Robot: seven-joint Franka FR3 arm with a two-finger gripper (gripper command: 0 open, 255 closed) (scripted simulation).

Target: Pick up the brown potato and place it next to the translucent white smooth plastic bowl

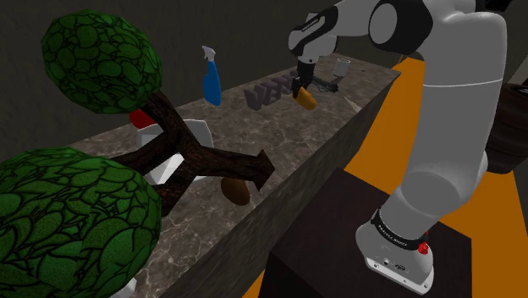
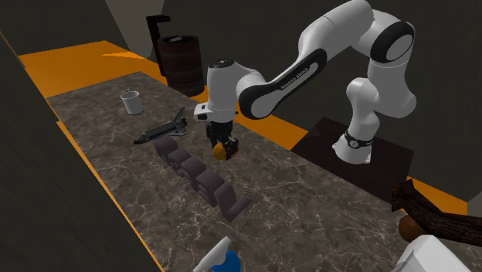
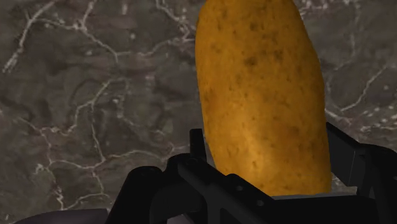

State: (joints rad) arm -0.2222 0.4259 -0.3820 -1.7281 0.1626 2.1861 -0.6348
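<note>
Black two-finger pincer (image 2: 222,141) is clamped on the brown, speckled, oblong potato (image 3: 257,83). In the wrist view one finger sits on each side of it and the potato pokes out well past the fingertips. The pincer points down at the dark marbled stone tabletop (image 2: 309,201). The potato is at or just above the surface, cannot tell which, since no clear gap shows under it.

Just beside the pincer, toward the second exterior view's left, lies a small black-and-white space shuttle model (image 2: 164,129). Beyond that stands a white mug, upright, so the shuttle sits between the potato and the mug. The translucent white smooth bowl is at the other end of the tabletop, by the tree. A row of dark grey ridged blocks (image 2: 199,176) runs the other way from the pincer along the tabletop. Further off are a blue spray bottle (image 1: 211,80) and a green-leafed tree with brown branches (image 1: 101,59) close to the shoulder camera. A second brown rounded lump (image 1: 237,191) lies under the branches, cannot tell what it is. The white arm (image 2: 340,39) arches over from its stand.

Progress: the grasp looks done, roughly halfway. Left to do: lift clear, carry away from the shuttle toward the tree, set the potato down on bare tabletop just beside the bowl without knocking it, then open the fingers and back off. The potato is not yet near the bowl.
</note>
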